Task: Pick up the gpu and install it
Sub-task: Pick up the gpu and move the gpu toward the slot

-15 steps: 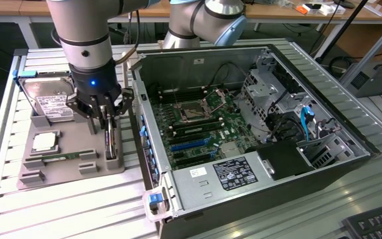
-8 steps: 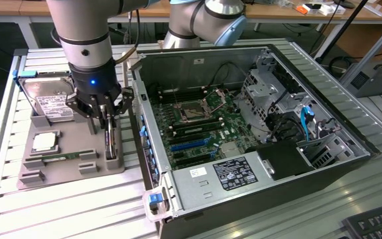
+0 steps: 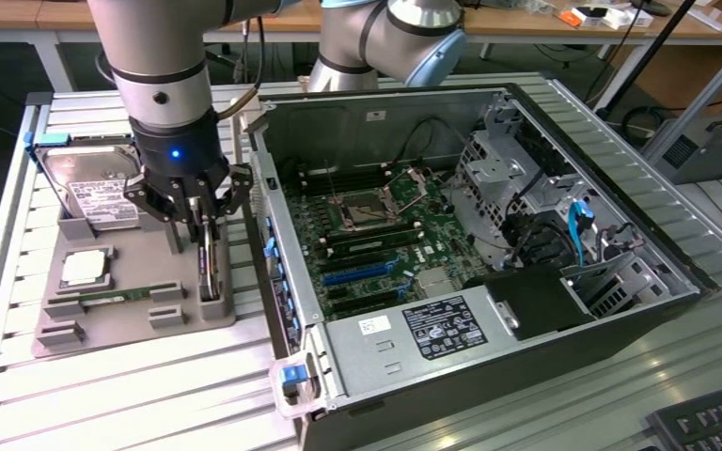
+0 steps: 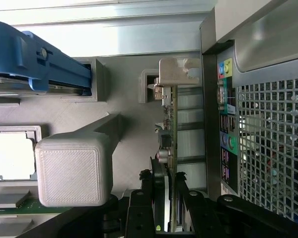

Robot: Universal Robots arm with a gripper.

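Note:
The gpu (image 3: 214, 268) stands on edge in a slot at the near right of the grey parts holder (image 3: 123, 329), just outside the open computer case (image 3: 462, 235). My gripper (image 3: 200, 225) hangs straight above it with its fingers down either side of the card's top edge. In the wrist view the card (image 4: 169, 124) runs away from the gripper (image 4: 170, 208). A dark finger (image 4: 191, 203) presses on each face, so the gripper is shut on the card. The card's lower edge still sits in the holder.
On the holder lie a silver hard drive (image 3: 98, 188), a CPU (image 3: 86, 270) and a green RAM stick (image 3: 117, 298). The case's rear wall (image 4: 258, 148) rises close beside the card. Blue expansion slots (image 3: 361, 272) show on the motherboard inside. A keyboard (image 3: 713, 423) lies at the near right.

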